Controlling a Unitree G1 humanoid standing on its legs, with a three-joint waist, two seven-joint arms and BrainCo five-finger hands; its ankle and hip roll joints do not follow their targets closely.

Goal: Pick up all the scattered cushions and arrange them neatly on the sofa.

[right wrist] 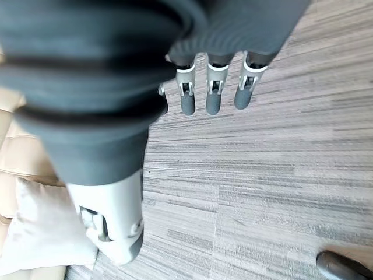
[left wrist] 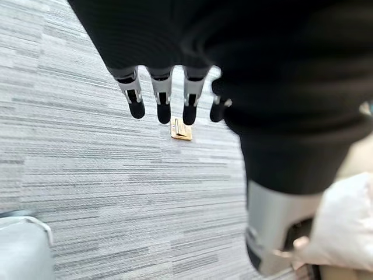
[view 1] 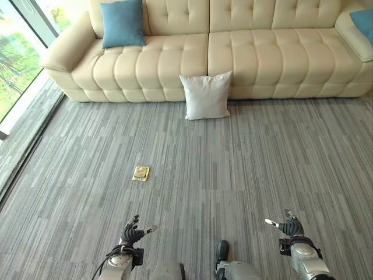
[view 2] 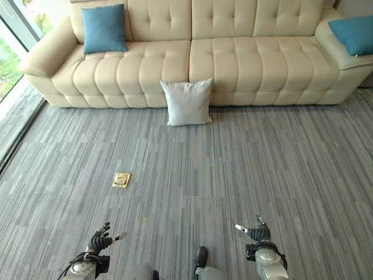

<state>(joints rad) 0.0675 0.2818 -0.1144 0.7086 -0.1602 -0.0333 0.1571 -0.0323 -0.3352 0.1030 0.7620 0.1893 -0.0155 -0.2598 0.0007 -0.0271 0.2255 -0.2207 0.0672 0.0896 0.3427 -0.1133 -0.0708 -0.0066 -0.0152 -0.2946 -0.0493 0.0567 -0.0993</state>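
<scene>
White cushion upright on grey carpet, leaning against cream sofa front; left robot hand and right robot hand both relaxed, empty, well short of it; blue cushion on sofa

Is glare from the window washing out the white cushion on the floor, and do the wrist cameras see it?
Left eye view: the window is bright at the edge, yet the white cushion against the sofa is evenly lit, without glare. Left wrist view: the left hand blocks much; the cushion peeks past it. Right wrist view: likewise past the right hand.
</scene>
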